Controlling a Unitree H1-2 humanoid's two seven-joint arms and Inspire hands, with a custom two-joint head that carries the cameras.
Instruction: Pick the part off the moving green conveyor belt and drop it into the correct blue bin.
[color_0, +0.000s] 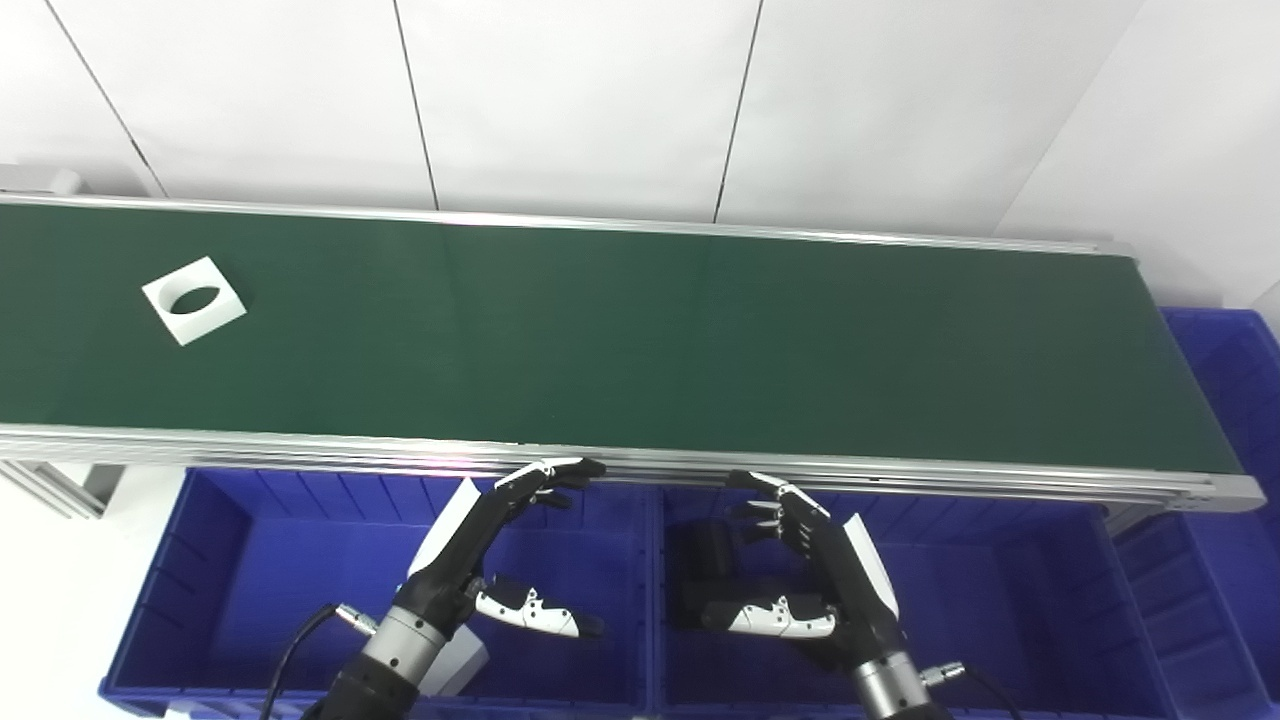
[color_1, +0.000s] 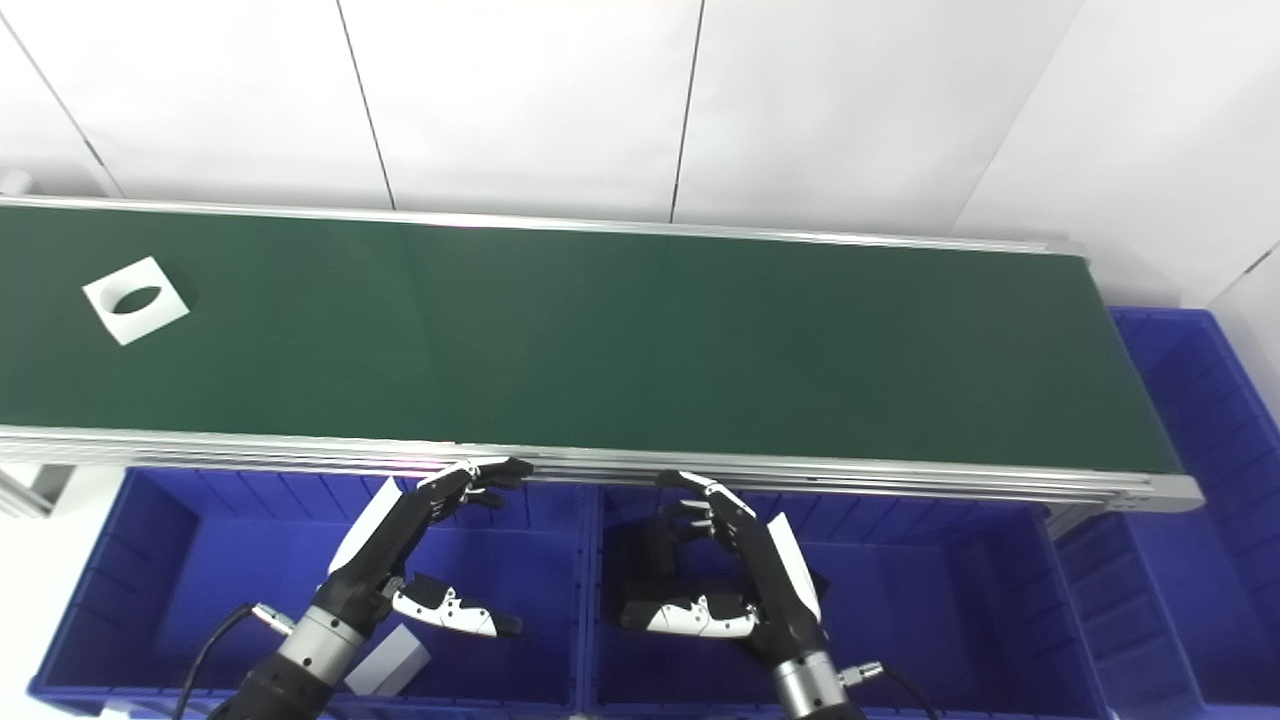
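Observation:
A white square part with a round hole (color_0: 194, 299) lies on the green conveyor belt (color_0: 640, 340) at its far left. My left hand (color_0: 480, 555) hovers open over the left blue bin (color_0: 215, 600), fingers stretched toward the belt's near rail. Over the middle blue bin (color_0: 1000, 600) my right hand (color_0: 800, 575) is open too, thumb pointing left, nothing in it. Both hands are far to the right of the part.
A white block (color_1: 388, 660) lies in the left bin under my left arm, and a dark part (color_0: 705, 570) sits in the middle bin behind my right hand. Another blue bin (color_0: 1230, 400) stands past the belt's right end. White wall panels rise behind the belt.

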